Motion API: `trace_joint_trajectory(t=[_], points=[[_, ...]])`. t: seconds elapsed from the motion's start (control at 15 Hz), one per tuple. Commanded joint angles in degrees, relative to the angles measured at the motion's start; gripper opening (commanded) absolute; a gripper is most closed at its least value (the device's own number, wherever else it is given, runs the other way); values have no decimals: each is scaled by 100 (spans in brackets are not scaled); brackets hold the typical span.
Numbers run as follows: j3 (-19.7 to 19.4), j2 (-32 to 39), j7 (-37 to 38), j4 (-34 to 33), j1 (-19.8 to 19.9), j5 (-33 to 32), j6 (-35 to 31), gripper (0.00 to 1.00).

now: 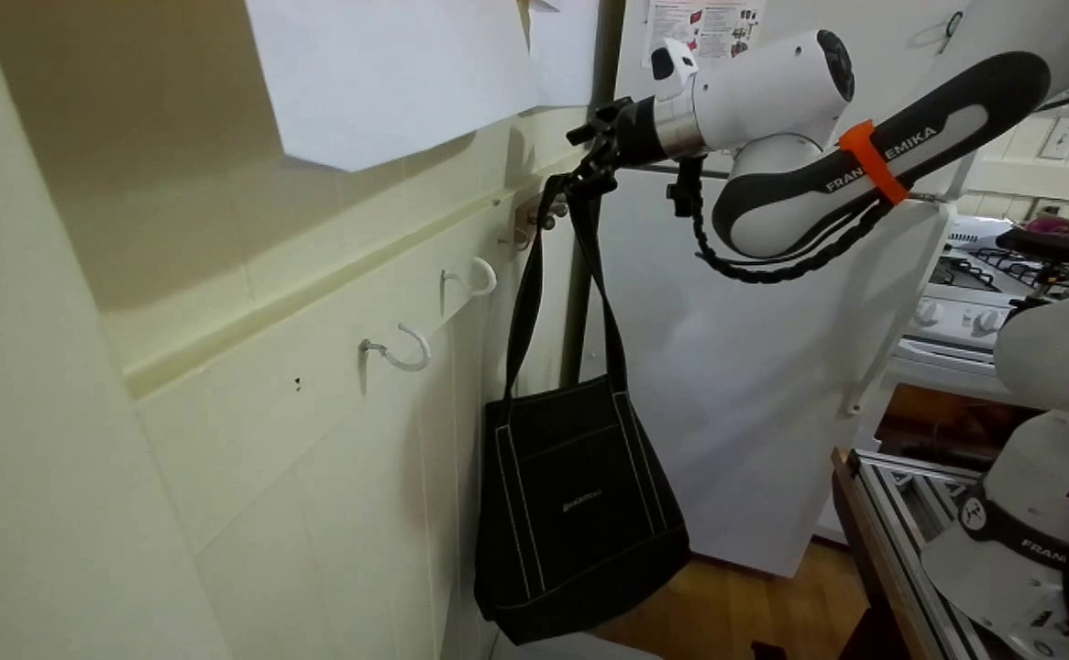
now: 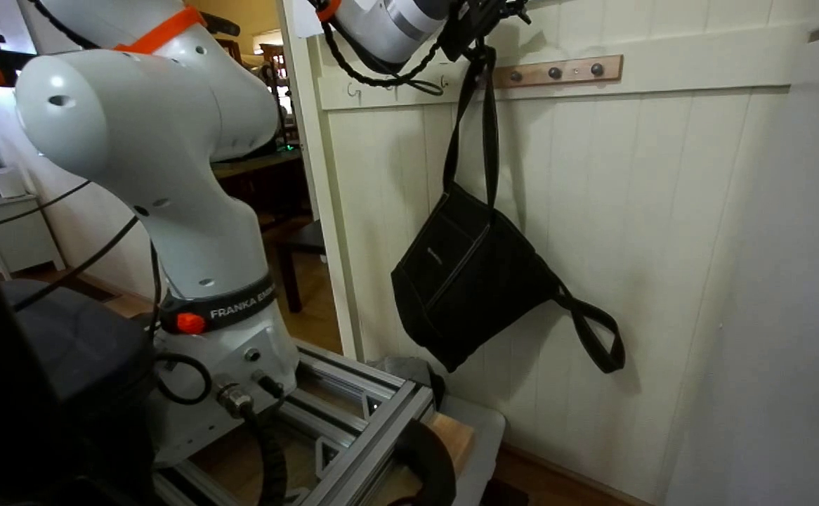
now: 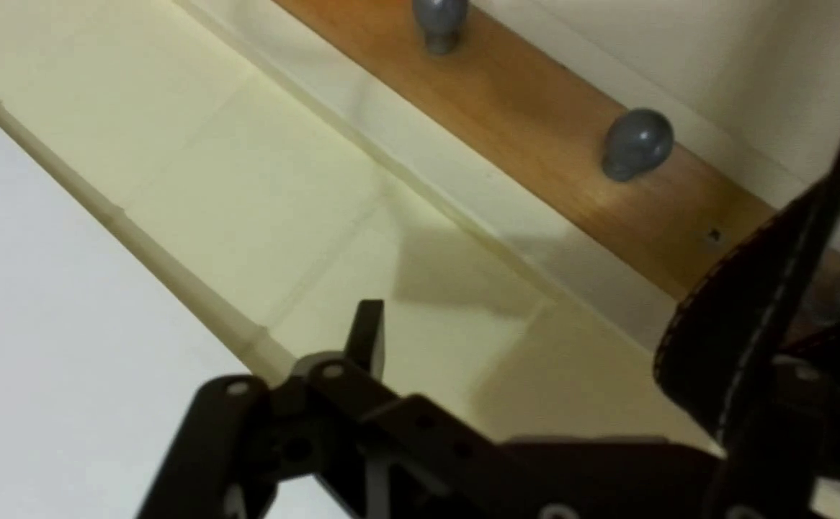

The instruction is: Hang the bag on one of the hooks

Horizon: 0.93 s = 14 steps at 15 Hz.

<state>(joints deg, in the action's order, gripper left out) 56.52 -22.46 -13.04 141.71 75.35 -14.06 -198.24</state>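
The black bag hangs in the air beside the wall, tilted in an exterior view. One strap handle loops over the lower finger of my gripper; another strap handle dangles loose. The jaws stand wide apart and do not clamp the strap. In the wrist view, one finger shows at left, while the strap covers the finger at right. The hooks are dark rounded knobs on a tan wooden rack; the strap overlaps its right end in the wrist view.
White curled hooks stick out of the same wall rail. A white sheet juts from the wall above them. The fridge stands beyond the bag. Under the robot base is a metal frame, close to the wall.
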Motion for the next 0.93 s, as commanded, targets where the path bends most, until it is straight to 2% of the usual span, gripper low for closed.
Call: trace_joint_trajectory(t=[0.0,0.2,0.4,0.6,0.87], points=[[490,-589,73,62,644,355,104,100],[909,-797,113,98,1077,484,299,100],[1195,-878,152,49,1256,467,669,100],[1285,-868,163,-28,1229,395,1072,100],[1184,-771,225,-130,1036,128,1658,100]])
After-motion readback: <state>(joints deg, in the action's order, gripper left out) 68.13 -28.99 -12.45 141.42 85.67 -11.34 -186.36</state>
